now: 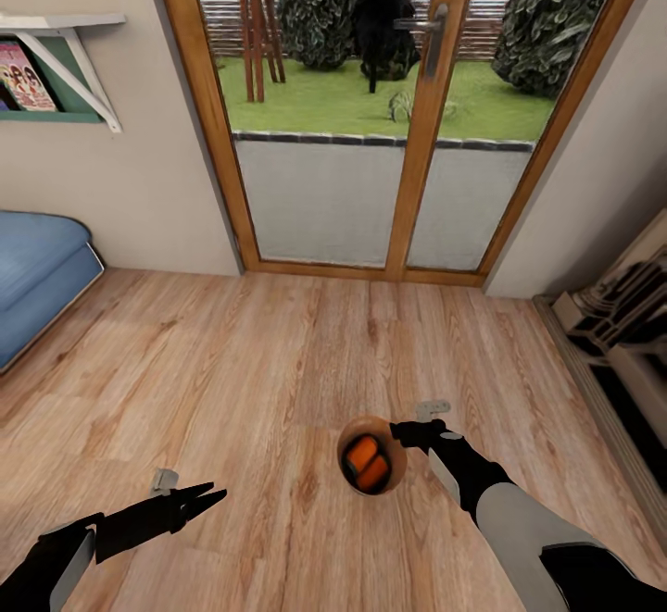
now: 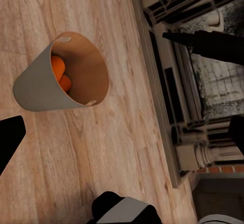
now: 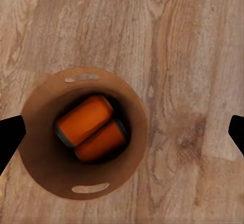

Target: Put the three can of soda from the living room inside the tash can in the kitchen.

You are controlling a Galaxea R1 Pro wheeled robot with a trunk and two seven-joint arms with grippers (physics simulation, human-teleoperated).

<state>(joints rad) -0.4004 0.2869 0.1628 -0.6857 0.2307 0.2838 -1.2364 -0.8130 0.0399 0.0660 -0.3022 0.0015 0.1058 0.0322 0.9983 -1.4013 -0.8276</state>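
Note:
The pale grey trash can [image 1: 394, 475] stands on the brown plank floor of the living room. Two orange soda cans [image 1: 366, 461] lie side by side in its orange-brown inside [image 3: 46, 148], one [image 3: 84, 120] against the other [image 3: 101, 141]. The dark blue can is out of view. My right gripper [image 1: 414, 430] hangs over the bucket's right rim, open, its jaws spread wider than the bucket's mouth [image 3: 122, 132]. My left gripper [image 1: 206, 499] is low at the left, open and empty [image 2: 124, 135]. It points toward the bucket [image 2: 38, 87], where the orange cans [image 2: 60, 71] show inside.
Wood-framed glass doors [image 1: 371, 131] stand ahead. A blue sofa [image 1: 37, 269] is at the left under a wall shelf [image 1: 65, 66]. A pale fireplace surround [image 1: 621, 334] runs along the right wall [image 2: 198, 127]. Open plank floor lies around the bucket.

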